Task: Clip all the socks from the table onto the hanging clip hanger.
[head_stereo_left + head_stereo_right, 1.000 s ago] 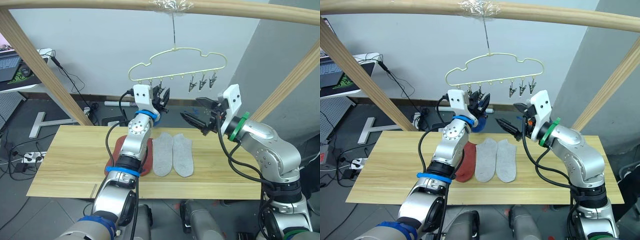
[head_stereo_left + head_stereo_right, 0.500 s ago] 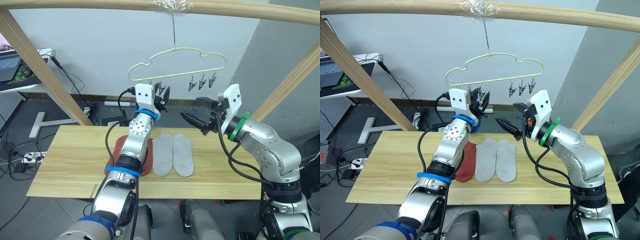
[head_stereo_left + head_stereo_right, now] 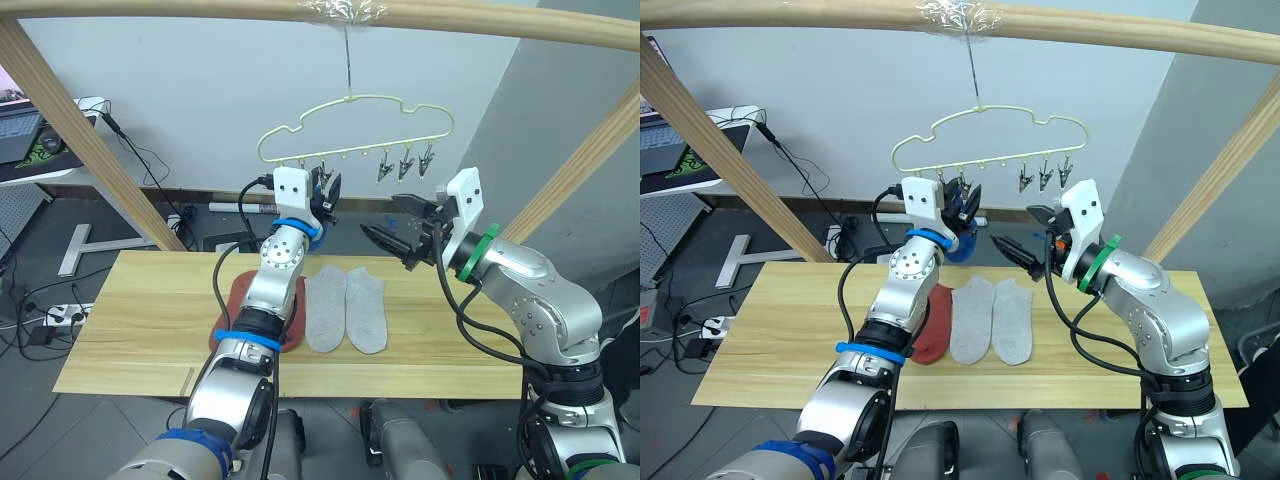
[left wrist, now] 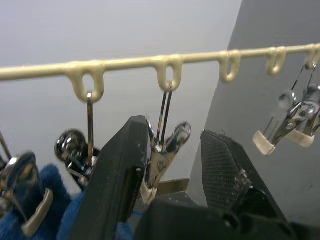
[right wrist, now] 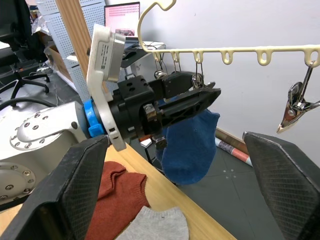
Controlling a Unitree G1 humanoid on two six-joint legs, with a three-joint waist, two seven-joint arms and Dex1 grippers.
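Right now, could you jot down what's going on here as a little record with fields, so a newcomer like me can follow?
Hanger: pale-yellow wire clip hanger, hung by its hook from a wooden pole
Already hanging: blue fabric sock, clipped at the hanger's left group
Left gripper: fingers open, either side of a shiny metal clip
Right gripper: open, holding nothing, raised beside the hanger
On the light wooden table: rust-red sock, two light grey socks side by side

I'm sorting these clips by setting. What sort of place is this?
Probably a lab or office workspace rigged for a laundry test: a clip hanger hangs from a wooden pole frame over a plank table, with a laptop and loose floor cables behind.
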